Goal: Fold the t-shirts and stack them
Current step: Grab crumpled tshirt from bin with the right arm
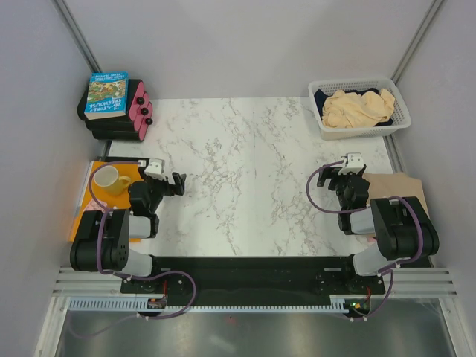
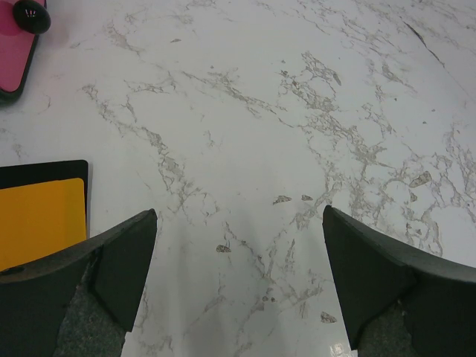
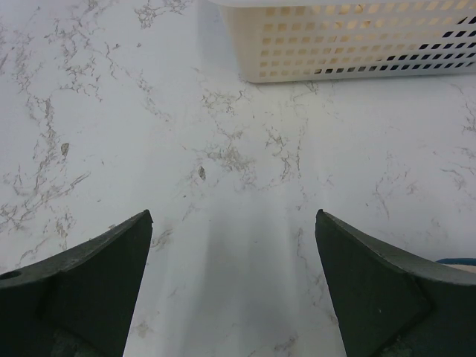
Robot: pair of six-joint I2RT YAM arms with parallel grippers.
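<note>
Jaws are spread wide and empty on the left gripper (image 2: 239,216) and the right gripper (image 3: 232,216) above the table. The pale yellow t-shirt (image 1: 358,106), heaped in the white basket (image 1: 361,132) at the far right corner, is best pinched at a raised fold and lifted clear.

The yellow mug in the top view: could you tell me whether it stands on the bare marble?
No, the yellow mug stands on the orange sheet, left of the marble tabletop.
</note>
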